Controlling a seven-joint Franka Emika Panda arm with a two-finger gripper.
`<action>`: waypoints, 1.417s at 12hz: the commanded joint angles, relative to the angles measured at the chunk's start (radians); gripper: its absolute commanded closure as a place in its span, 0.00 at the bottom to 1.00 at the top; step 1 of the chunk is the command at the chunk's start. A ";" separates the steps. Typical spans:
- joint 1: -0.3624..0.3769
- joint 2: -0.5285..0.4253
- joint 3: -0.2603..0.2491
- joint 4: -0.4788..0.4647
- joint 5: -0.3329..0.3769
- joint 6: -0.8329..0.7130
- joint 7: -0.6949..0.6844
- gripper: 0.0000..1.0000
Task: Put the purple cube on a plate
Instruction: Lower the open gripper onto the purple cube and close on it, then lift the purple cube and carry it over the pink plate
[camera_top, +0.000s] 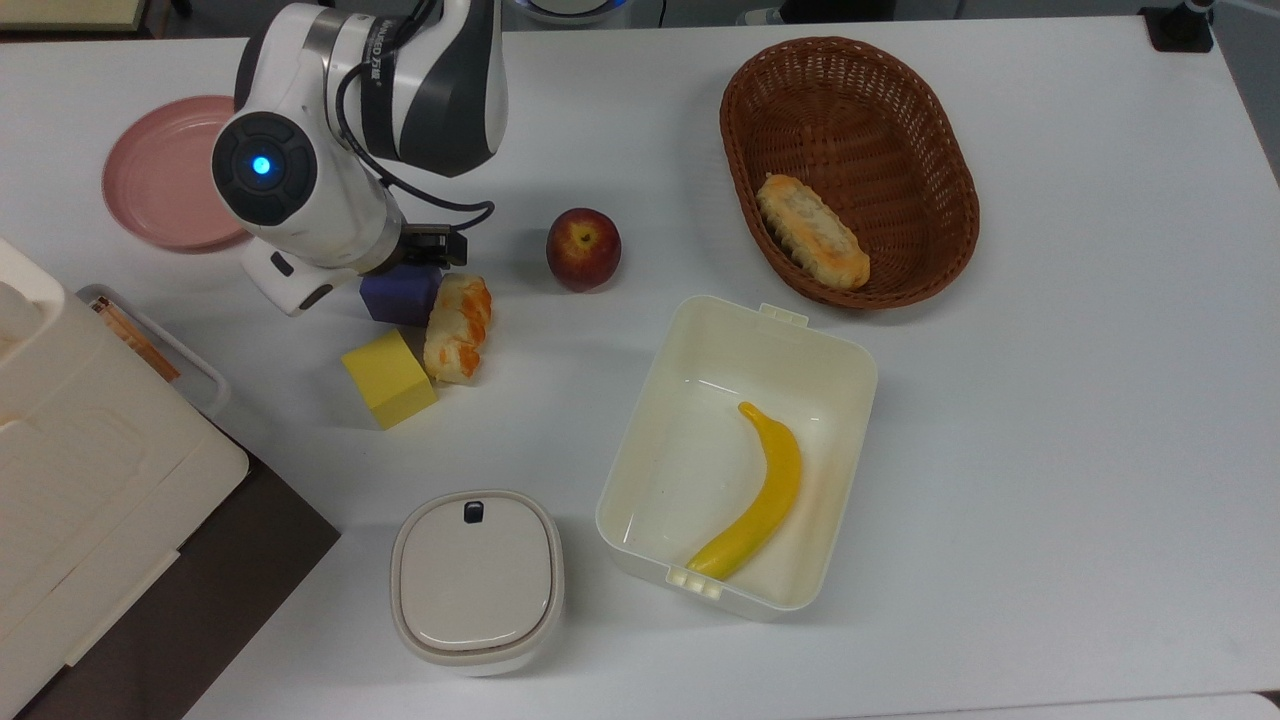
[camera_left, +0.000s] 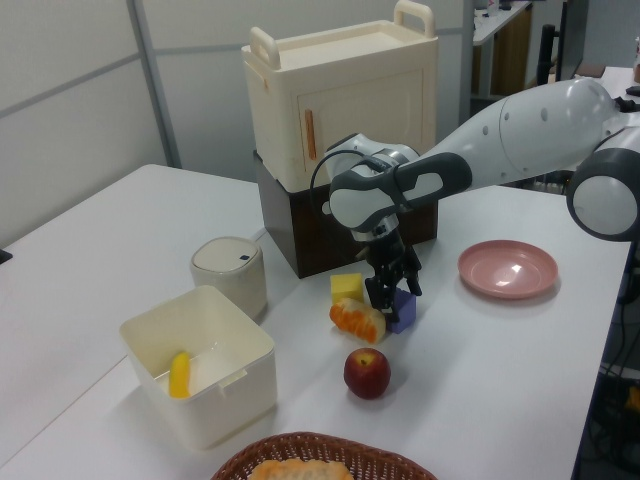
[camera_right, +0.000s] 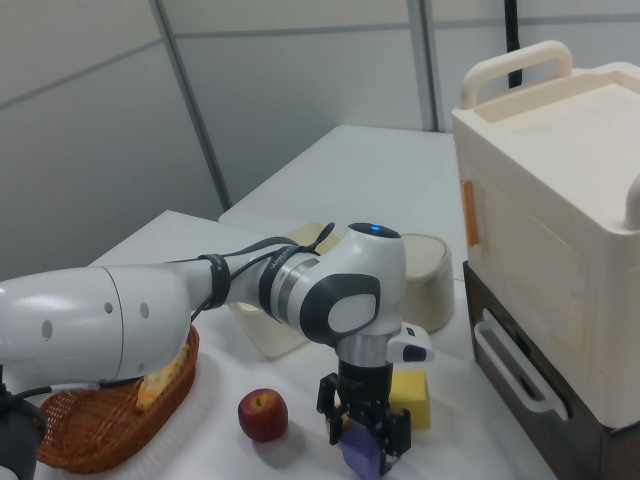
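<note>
Fingers (camera_right: 399, 432) of the gripper (camera_right: 367, 428) stand apart, one on each side of the purple cube (camera_right: 362, 455), which sits on the white table (camera_top: 1050, 400) just beside an orange-and-white pastry (camera_top: 457, 327) and well apart from the bare pink plate (camera_top: 160, 187). One open cream box (camera_top: 650, 420) holds a single banana (camera_top: 762, 494), one brown wicker basket (camera_top: 940, 150) holds a single bread roll (camera_top: 812, 232), and one small lidded container (camera_top: 476, 580) is closed. Reaching steeply down, the arm's wrist (camera_top: 300, 200) hangs over the cube, with one yellow cube (camera_top: 388, 378) and one apple (camera_top: 583, 248) nearby.
</note>
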 joint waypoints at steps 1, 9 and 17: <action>0.011 -0.014 0.003 -0.022 -0.021 0.047 0.040 0.25; -0.048 -0.114 -0.012 0.011 -0.159 -0.109 0.012 0.89; -0.300 -0.083 -0.015 0.005 -0.231 -0.106 -0.268 0.59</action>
